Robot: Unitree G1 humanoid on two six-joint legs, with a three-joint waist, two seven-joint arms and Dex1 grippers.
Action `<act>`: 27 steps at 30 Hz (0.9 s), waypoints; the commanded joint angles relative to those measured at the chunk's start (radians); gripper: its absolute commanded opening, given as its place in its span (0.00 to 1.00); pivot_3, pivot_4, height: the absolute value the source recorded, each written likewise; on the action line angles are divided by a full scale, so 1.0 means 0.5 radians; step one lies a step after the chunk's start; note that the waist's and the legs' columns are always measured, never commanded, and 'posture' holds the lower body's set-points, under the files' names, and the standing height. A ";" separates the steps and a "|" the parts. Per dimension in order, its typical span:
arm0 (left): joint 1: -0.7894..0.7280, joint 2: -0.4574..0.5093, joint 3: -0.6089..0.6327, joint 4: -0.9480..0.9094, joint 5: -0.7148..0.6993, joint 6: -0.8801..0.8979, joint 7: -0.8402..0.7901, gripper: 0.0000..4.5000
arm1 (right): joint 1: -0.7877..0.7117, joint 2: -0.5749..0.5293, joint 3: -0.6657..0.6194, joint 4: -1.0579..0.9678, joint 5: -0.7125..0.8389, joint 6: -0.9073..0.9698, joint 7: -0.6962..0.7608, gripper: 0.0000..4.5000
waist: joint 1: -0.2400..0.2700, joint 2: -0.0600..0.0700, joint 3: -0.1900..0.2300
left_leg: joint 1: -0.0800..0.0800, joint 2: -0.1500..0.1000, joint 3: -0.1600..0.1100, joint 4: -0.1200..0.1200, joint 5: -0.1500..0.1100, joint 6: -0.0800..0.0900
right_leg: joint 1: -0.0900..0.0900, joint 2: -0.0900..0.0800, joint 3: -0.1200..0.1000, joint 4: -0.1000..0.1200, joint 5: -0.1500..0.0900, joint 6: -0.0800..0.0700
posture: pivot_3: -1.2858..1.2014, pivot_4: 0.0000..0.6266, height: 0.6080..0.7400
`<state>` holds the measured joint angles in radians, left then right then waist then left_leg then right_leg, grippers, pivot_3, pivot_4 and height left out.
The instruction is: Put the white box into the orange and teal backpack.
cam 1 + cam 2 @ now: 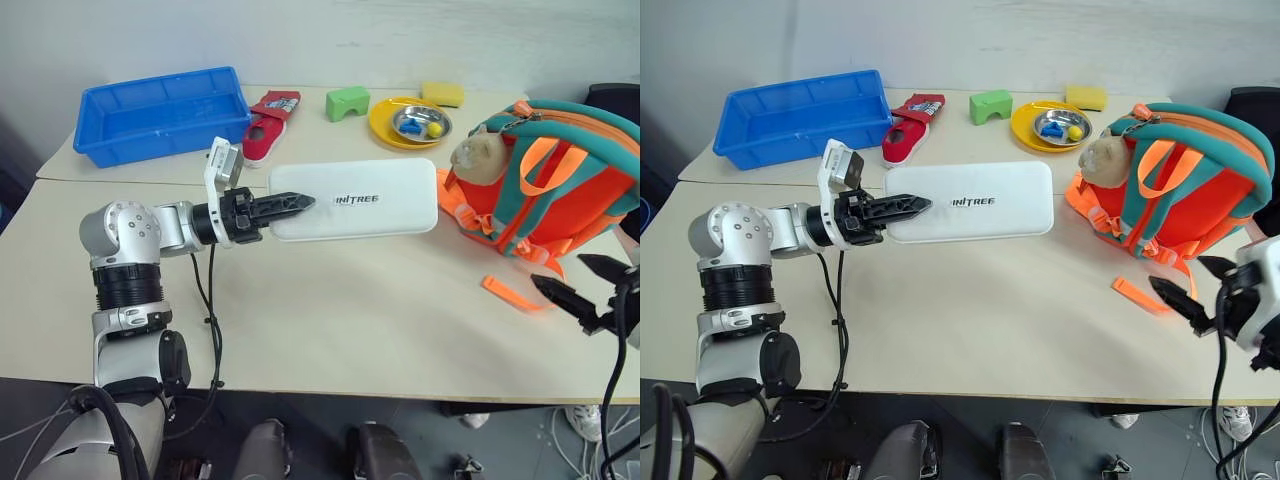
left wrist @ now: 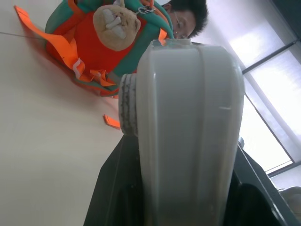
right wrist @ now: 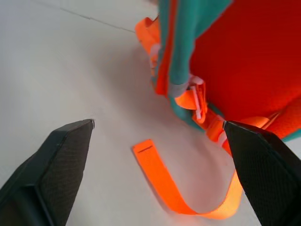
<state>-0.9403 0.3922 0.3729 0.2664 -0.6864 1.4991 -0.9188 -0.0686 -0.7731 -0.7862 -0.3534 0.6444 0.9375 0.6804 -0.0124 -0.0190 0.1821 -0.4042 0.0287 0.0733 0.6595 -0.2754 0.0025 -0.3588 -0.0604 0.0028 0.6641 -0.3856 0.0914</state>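
Observation:
The white box (image 1: 370, 200) is a flat case with dark lettering, held level above the table (image 1: 330, 310). My left gripper (image 1: 303, 203) is shut on its left end, and the left wrist view shows the box (image 2: 188, 117) edge-on between the fingers. To the right of the box stands the orange and teal backpack (image 1: 560, 180), with a beige plush toy (image 1: 478, 155) facing the box's right end. Near the table's right front edge my right gripper (image 1: 562, 272) is open with nothing in it. It points at the backpack (image 3: 235, 56), just above a loose orange strap (image 3: 160, 179).
Along the back of the table are a blue tray (image 1: 160, 112), a red shoe (image 1: 268, 128), a green block (image 1: 347, 102), a yellow plate (image 1: 385, 130) holding a metal bowl, and a yellow sponge (image 1: 442, 93). A person (image 2: 188, 14) is behind the backpack.

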 commanded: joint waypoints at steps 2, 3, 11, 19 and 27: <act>-0.041 -0.003 0.086 -0.091 -0.131 -0.009 0.093 0.29 | -0.301 0.051 0.067 0.207 0.147 0.071 -0.159 0.96 | 0.000 0.000 0.000 | 0.000 0.001 0.000 -0.003 0.001 -0.002 | -0.002 0.001 -0.001 0.000 0.000 0.000 | 0.52 0.24 1.00; -0.046 -0.004 0.093 -0.092 -0.144 -0.011 0.114 0.29 | -0.419 0.088 0.126 0.260 0.178 0.080 -0.191 0.96 | -0.004 0.000 0.000 | -0.001 0.001 -0.001 -0.004 0.002 -0.003 | -0.003 0.001 -0.001 0.000 0.000 0.000 | 0.52 0.24 1.00; -0.085 0.009 0.125 -0.076 -0.223 -0.050 0.221 0.29 | -0.939 0.315 0.487 0.646 0.132 -0.072 -0.324 0.96 | -0.030 0.000 0.000 | -0.002 0.000 0.000 -0.010 0.003 -0.005 | -0.006 0.001 0.000 0.001 0.000 0.000 | 0.52 0.24 1.00; -0.073 0.049 0.168 -0.102 -0.283 -0.078 0.321 0.29 | -0.991 0.392 0.662 0.642 0.117 -0.253 -0.260 0.69 | -0.031 0.000 0.000 | -0.003 0.000 0.001 -0.012 0.003 -0.005 | -0.007 0.001 0.000 0.003 0.000 0.000 | 0.52 0.24 1.00; -0.079 0.130 0.138 0.010 -0.229 -0.304 0.356 0.29 | -0.784 0.405 0.627 0.296 0.366 -0.195 -0.214 0.08 | -0.031 0.000 0.000 | -0.003 0.001 0.001 -0.014 0.004 -0.006 | -0.008 0.001 0.000 0.003 0.000 0.000 | 0.52 0.24 1.00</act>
<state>-0.9486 0.4382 0.4270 0.2711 -0.7931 1.4086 -0.7293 -0.4718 -0.5731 -0.4430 -0.1089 0.7641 0.8363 0.5512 -0.0277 -0.0187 0.1823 -0.4058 0.0290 0.0739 0.6522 -0.2735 -0.0006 -0.3630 -0.0598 0.0028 0.6655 -0.3856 0.0914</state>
